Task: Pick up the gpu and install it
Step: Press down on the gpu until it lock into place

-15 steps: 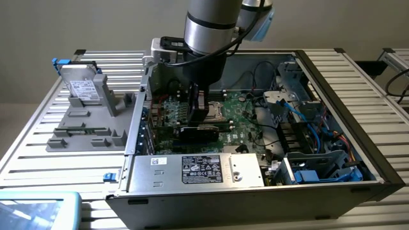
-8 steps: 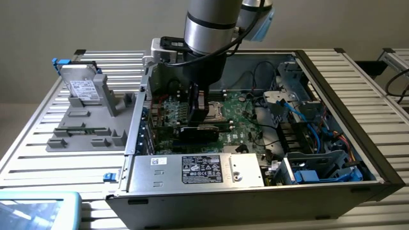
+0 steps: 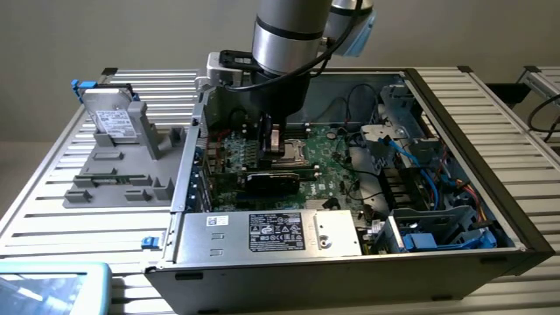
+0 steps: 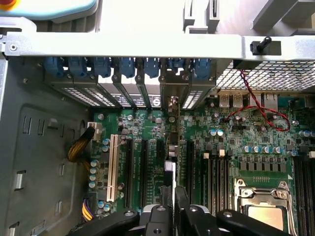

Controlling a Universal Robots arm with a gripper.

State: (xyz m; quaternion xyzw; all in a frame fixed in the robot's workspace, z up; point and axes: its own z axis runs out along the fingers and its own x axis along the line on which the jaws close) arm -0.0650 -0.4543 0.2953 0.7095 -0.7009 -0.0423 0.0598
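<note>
The gpu (image 3: 273, 180) stands on edge among the expansion slots of the green motherboard (image 3: 337, 164) inside the open computer case (image 3: 490, 197), its black face showing in the exterior view. In the wrist view the gpu (image 4: 170, 147) is a thin edge running from the rear slot brackets down to my fingers. My gripper (image 3: 273, 157) reaches straight down into the case onto the card's upper edge. The black fingers (image 4: 160, 216) sit close on either side of that edge, so the gripper (image 4: 173, 206) is closing on the gpu.
A silver drive with a white label (image 3: 114, 121) rests on a grey holder (image 3: 122, 177) outside the case, at the exterior view's left. The power supply (image 3: 271, 233) lines the near wall, blue cables and a drive cage (image 3: 429, 230) fill the right. The CPU socket (image 4: 263, 211) lies beside the slots.
</note>
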